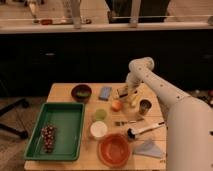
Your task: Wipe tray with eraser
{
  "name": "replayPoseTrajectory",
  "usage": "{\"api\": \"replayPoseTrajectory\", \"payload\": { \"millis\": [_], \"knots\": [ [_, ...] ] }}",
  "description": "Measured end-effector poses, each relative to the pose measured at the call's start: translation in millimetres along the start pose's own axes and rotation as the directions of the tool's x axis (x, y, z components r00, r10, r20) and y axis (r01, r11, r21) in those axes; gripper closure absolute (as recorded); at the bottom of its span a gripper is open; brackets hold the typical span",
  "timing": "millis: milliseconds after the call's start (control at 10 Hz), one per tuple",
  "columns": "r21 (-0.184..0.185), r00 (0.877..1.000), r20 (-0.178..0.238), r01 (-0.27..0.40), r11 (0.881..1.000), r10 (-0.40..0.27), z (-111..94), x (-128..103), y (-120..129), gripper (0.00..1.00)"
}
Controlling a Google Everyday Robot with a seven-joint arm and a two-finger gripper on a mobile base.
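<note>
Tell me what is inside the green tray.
The tray holds a bunch of dark grapes near its front left corner; whatever lies under them is hidden. The pincer is across the table, over the items there.

A white robot arm rises from lower right, bends at its elbow, and points its claw (131,93) straight downward.

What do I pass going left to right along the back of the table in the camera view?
Dark bowl → blue pad → gripper, down over the items at the back right, beside the blue pad.
</note>
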Motion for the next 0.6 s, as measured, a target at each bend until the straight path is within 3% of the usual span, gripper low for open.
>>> {"api": "replayPoseTrajectory", "payload": {
  "millis": [600],
  "knots": [
    [0.062, 0.999, -0.046, 0.014, 0.998, -0.011, -22, -4, -8, 1.0]
  ]
}}
